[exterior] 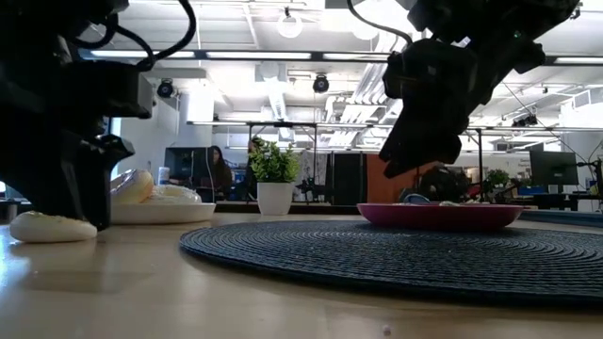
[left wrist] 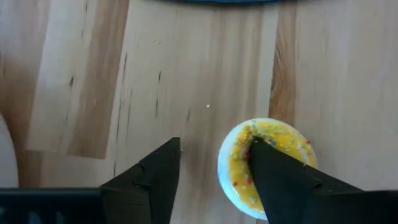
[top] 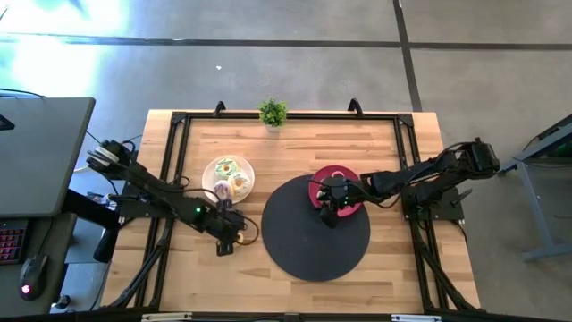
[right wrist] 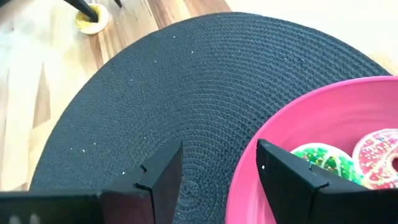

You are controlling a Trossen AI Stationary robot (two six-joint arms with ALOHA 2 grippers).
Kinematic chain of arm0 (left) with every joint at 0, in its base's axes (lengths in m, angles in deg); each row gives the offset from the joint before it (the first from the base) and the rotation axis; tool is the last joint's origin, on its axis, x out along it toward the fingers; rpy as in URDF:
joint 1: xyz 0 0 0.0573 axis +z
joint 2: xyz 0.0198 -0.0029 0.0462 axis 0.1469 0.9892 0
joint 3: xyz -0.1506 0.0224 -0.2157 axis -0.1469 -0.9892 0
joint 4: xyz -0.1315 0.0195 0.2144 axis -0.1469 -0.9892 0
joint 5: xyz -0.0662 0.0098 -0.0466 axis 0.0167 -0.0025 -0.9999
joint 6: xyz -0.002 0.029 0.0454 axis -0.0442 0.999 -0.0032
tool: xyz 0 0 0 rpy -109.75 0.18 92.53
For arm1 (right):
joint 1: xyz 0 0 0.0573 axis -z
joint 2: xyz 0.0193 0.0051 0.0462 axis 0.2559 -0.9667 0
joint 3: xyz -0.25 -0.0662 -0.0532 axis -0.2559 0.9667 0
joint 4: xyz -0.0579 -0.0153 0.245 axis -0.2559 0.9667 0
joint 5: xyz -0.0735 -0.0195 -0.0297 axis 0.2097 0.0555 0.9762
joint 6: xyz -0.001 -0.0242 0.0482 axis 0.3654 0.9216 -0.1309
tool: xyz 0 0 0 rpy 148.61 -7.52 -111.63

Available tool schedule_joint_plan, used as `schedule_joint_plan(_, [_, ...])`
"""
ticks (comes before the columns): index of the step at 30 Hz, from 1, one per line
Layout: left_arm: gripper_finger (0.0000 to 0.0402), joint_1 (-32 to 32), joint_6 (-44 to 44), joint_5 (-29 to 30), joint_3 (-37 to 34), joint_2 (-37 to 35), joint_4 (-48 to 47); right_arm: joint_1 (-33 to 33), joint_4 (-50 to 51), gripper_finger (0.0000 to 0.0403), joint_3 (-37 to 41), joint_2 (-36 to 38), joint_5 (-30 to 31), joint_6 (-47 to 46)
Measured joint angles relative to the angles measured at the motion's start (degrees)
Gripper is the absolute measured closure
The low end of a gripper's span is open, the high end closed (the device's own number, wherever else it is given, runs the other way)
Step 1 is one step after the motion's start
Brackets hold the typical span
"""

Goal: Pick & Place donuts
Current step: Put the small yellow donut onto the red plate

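A yellow-frosted donut (left wrist: 283,140) with a white underside lies flat on the wooden table, also seen in the low view (exterior: 52,228). My left gripper (left wrist: 214,144) is open above it, one finger (left wrist: 273,180) over the ring's middle and the other over bare wood. My right gripper (right wrist: 220,148) is open and hovers over the near rim of the pink plate (right wrist: 298,124), clear of it in the low view (exterior: 405,155). A green donut (right wrist: 323,158) and a red-speckled donut (right wrist: 379,152) lie in that plate. More donuts sit on the white plate (top: 214,170). My left gripper has one finger's tip over the yellow donut's hole (left wrist: 249,155), coming from above. I cannot tell whether it touches the ring. The donut lies flat on the table.
A round dark woven mat (top: 304,250) covers the table's middle, with the pink plate (top: 315,183) on its far right part. A small potted plant (top: 273,113) stands at the far edge. A black frame runs along the table's edges.
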Motion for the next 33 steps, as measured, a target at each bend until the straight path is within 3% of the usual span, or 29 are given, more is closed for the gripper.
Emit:
schedule_joint_plan(3, [0.0248, 0.0, 0.0, -0.2, 0.0, 1.1, 1.1, 0.0, 0.0, 0.021, 0.0, 0.0, 0.0, 0.0])
schedule_joint_plan(11, [0.039, -0.1, 0.5, -1.1, -0.1, 0.7, 3.0, -0.1, -0.7, 0.021, 0.0, 0.0, 1.5, 1.9])
schedule_joint_plan(17, [0.037, 0.6, 1.5, 0.3, 1.7, -0.3, 12.2, -2.3, -7.3, 0.021, 0.0, 0.0, 2.8, 15.2])
schedule_joint_plan(22, [0.0376, 2.9, 5.8, 0.2, 6.7, -0.3, 17.0, -5.3, -15.7, 0.0211, 0.0, 0.0, 2.7, 33.7])
schedule_joint_plan(28, [0.0393, 8.5, 6.9, 2.6, 11.9, -0.3, 19.1, -9.8, -20.1, 0.0211, 0.0, 0.0, 2.1, 53.2])
schedule_joint_plan(33, [0.0395, 13.2, 6.7, 0.1, 14.2, -0.3, 18.9, -12.8, -20.6, 0.0211, 0.0, 0.0, 4.7, 61.9])
